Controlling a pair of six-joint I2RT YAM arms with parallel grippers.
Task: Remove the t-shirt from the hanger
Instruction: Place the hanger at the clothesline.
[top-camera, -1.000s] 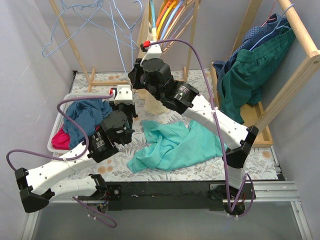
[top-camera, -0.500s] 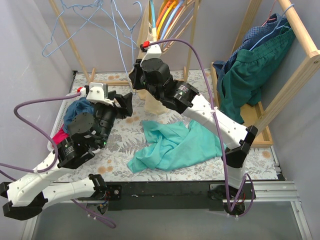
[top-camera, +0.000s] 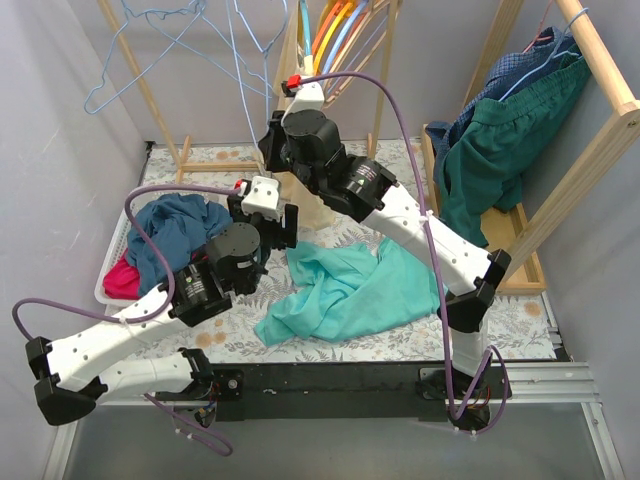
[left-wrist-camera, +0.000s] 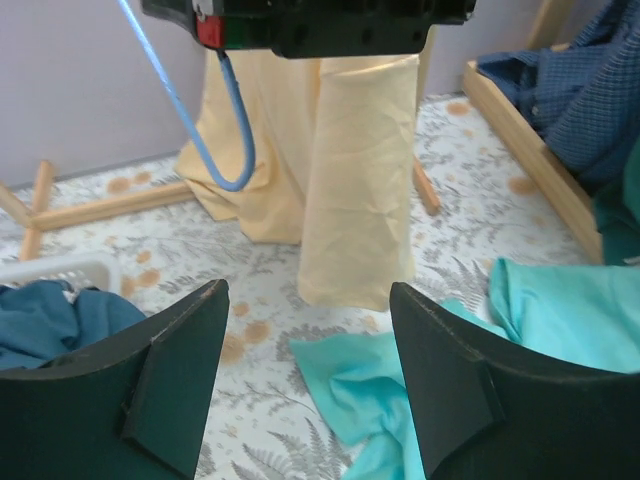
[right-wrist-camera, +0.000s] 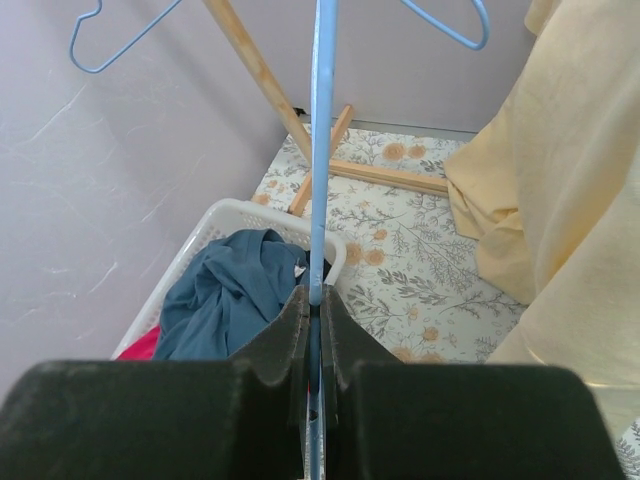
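Note:
A teal t-shirt lies crumpled on the floral table, touching no hanger; its edge shows in the left wrist view. My right gripper is raised at the back, shut on the thin wire of a light blue hanger, which runs up towards the rack. That wire loops below the gripper in the left wrist view. My left gripper hovers open just left of the t-shirt with nothing between its fingers.
A pale yellow garment hangs under the right gripper down to the table. A white basket at the left holds blue and red clothes. A wooden rack at the right carries green and blue garments.
The left arm swung out left over the basket and came back to the middle; its jaws went from shut to open. The right arm and the t-shirt stayed put.

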